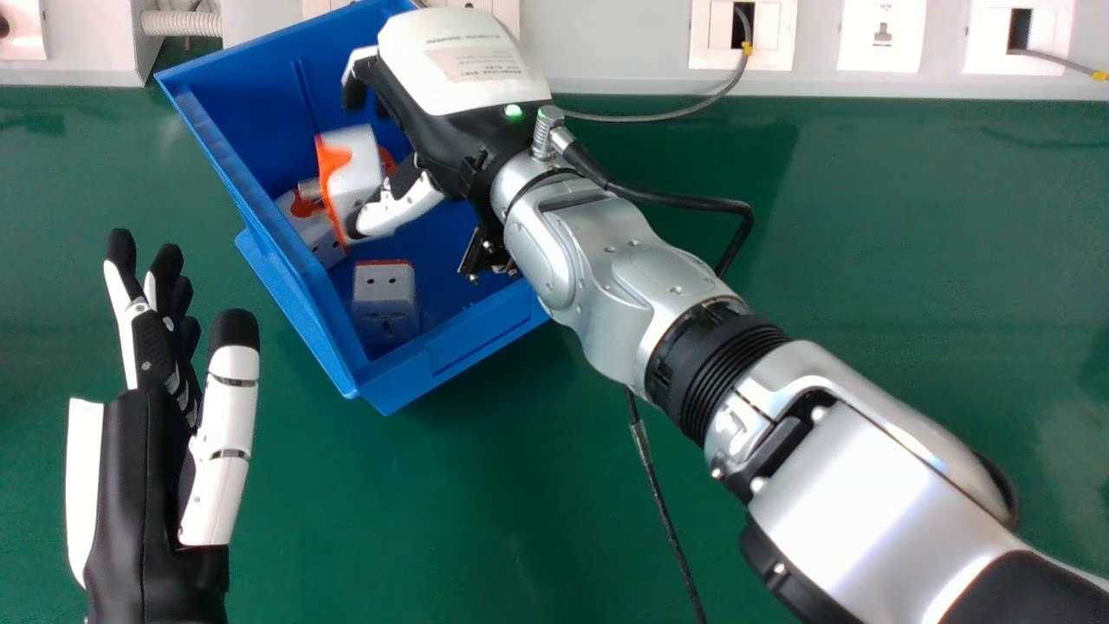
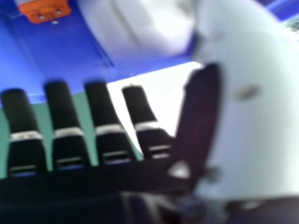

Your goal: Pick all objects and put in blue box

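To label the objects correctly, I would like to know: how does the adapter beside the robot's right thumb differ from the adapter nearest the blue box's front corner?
The thumb-side adapter shows a broad orange part; the front-corner adapter shows only a thin orange-red edge. The thumb-side adapter is tilted, while the front-corner adapter looks nearly upright. Both have a whitish body.

From where I stand, this looks like a lab or workshop, I can't tell which: beyond the right hand (image 1: pixel 463 65) runs a pale strip (image 1: pixel 606 43) set with sockets (image 1: pixel 882 35), a grey cable (image 1: pixel 667 115) leading into one, and around the blue box (image 1: pixel 260 104) beneath that hand spreads a green surface (image 1: pixel 866 225), much like a workbench.
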You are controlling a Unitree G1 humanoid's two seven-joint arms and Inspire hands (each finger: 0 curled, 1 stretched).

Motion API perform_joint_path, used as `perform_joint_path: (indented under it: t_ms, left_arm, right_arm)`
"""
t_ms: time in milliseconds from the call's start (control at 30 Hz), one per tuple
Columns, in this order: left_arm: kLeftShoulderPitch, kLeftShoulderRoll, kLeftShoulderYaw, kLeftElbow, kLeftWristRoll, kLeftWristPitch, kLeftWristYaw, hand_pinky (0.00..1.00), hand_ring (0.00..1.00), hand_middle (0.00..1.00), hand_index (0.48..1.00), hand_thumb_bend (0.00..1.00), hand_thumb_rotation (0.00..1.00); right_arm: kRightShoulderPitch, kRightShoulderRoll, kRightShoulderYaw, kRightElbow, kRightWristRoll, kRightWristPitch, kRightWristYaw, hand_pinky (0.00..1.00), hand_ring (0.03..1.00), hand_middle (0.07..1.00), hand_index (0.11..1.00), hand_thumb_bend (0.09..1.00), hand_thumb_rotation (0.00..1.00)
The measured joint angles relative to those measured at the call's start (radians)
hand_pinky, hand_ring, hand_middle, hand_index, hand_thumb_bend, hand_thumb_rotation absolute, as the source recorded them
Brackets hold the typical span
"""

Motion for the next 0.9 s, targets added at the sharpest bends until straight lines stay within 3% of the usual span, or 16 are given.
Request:
perform_joint_path:
  t_ms: [133,300,500,667,800,900]
  left_arm:
    - [-0.011,0.003,0.000,0.018,0.004,-0.014,0.004,1.00,1.00,1.00,1.000,0.33,0.85]
    - [-0.016,0.004,0.001,0.021,0.009,-0.014,0.005,1.00,1.00,1.00,1.000,0.35,0.85]
    - [-0.021,0.003,0.001,0.025,-0.008,-0.014,0.005,1.00,1.00,1.00,1.000,0.32,0.83]
    - [-0.042,0.012,0.003,0.048,-0.003,-0.015,0.005,1.00,1.00,1.00,1.000,0.28,0.85]
    - [-0.060,0.016,0.009,0.071,-0.001,-0.025,0.006,1.00,1.00,1.00,0.996,0.28,0.85]
    - [-0.068,0.022,0.013,0.089,-0.001,-0.033,0.006,1.00,1.00,1.00,0.998,0.28,0.87]
  right_arm:
    - [0.000,0.000,0.008,0.000,0.000,0.001,0.000,0.64,0.840,0.944,0.918,0.425,0.37]
    - [0.000,0.000,0.007,-0.001,0.005,0.002,0.000,0.64,0.837,0.934,0.903,0.355,0.33]
    - [0.024,-0.003,-0.006,-0.032,0.018,-0.001,-0.014,0.65,0.830,0.926,0.900,0.287,0.30]
    - [0.114,-0.025,-0.026,-0.144,0.039,-0.041,-0.043,0.67,0.849,0.929,0.902,0.272,0.29]
    - [0.232,-0.083,-0.026,-0.305,0.032,-0.069,-0.100,0.68,0.846,0.920,0.899,0.287,0.17]
    - [0.378,-0.150,-0.025,-0.512,0.001,-0.091,-0.121,0.71,0.880,0.942,0.924,0.259,0.31]
